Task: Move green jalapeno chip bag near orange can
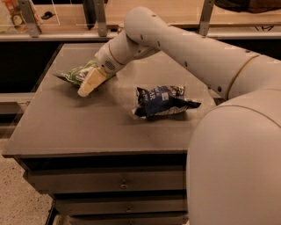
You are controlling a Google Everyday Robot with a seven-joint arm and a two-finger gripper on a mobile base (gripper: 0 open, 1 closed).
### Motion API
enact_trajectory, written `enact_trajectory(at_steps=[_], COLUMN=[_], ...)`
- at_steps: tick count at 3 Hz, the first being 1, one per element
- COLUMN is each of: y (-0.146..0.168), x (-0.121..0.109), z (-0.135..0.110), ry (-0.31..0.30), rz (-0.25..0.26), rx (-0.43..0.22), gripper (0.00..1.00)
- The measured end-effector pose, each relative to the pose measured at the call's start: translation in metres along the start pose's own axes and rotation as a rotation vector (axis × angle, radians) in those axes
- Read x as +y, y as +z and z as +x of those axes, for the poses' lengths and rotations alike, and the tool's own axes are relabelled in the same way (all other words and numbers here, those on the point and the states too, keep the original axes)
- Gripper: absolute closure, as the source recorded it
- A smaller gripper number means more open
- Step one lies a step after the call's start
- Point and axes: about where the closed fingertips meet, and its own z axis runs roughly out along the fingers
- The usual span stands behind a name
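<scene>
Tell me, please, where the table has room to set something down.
The table is bare along its front, from the left edge to below the blue bag. So is the middle between both bags. Crowded: back left, where the gripper meets the green bag; the arm hides the right.

A grey drawer cabinet [88,129] (jaws at its far-left top) stands on speckled floor [13,195] before a wooden shelf [175,12].
</scene>
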Motion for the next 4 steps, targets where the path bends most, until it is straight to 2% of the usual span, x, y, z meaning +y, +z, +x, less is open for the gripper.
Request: enact_trajectory(at_steps=[1, 2, 4], y=[0.014, 0.013, -0.011], x=[0.014, 0.018, 0.001], z=[-0.01, -0.027, -0.066], ry=[-0.017, -0.04, -0.101], rz=[-0.027, -0.023, 0.048], rx=[-0.014, -0.075, -0.211], gripper=[0.16, 0.41, 0.87])
